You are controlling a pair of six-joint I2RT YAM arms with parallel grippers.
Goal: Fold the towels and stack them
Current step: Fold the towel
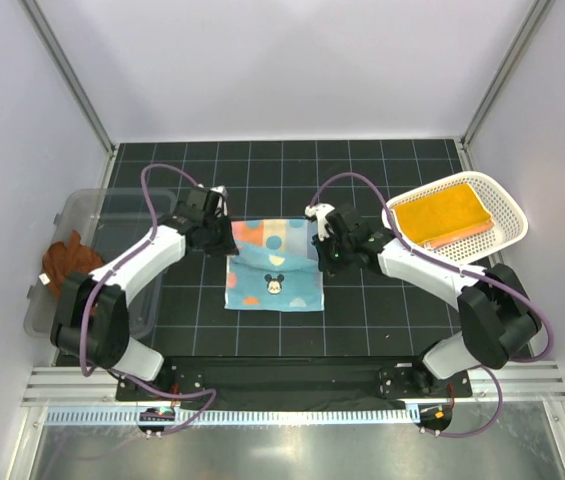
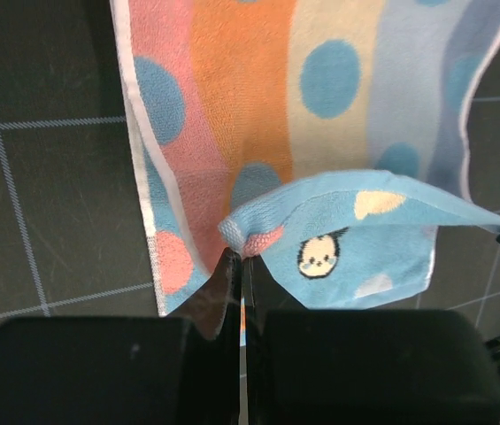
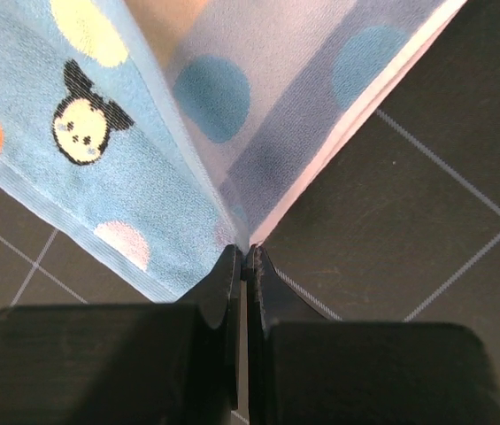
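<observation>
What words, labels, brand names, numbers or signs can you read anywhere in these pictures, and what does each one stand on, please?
No readable text in any view.
Blue polka-dot towel: only coloured dots and a cartoon mouse face, no lettering.
Folded yellow-orange towel in the white basket: no print showing.
Arm bases at the near edge: any markings there are too small to read.

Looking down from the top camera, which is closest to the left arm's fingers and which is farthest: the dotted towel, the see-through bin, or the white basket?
Counting from the left fingers:
1. dotted towel: in the middle, and the fingers are pinching its corner.
2. clear bin: on the left side, just past that arm.
3. white basket: far over on the right side, beyond the other arm.
</observation>
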